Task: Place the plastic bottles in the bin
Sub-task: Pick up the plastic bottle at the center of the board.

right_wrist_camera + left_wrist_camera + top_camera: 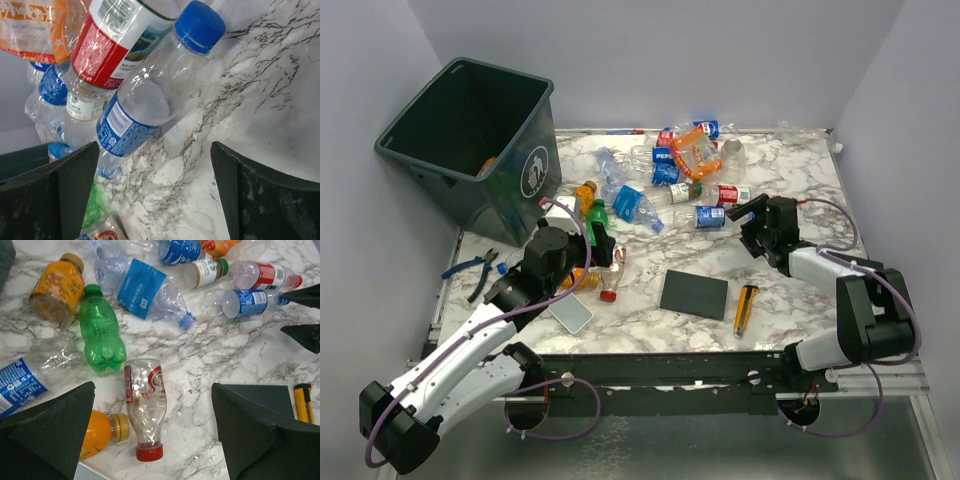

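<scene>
Bottles [670, 175] lie scattered across the far middle of the marble table [800, 165] in the top view, all of these outside the bin [525, 185], which stands at the far left corner. The left gripper [605, 250] hangs wide open near the bin, above a green bottle [597, 215] and a red-capped bottle [611, 278], holding nothing. The right gripper [748, 222] is spread wide too and empty, its tips just beside a blue-labelled bottle [710, 217]. A black pad [694, 294] and a yellow knife [746, 307] lie near the front edge, and blue pliers [475, 268] lie at the left.

From the left wrist, the fingers [55, 435] stand far apart. The red-capped bottle lies flat between them, untouched, cap toward the camera. The green bottle lies just beyond it. An orange bottle [102, 432] is partly hidden by the left finger.

From the right wrist, the fingers [265, 195] are equally far apart, with bare marble between them. The blue-labelled bottle slants away just beyond the left finger, its blue cap nearest the camera. A red-labelled bottle [110, 40] rests against it. An orange wrapper [35, 25] shows at the top left.
</scene>
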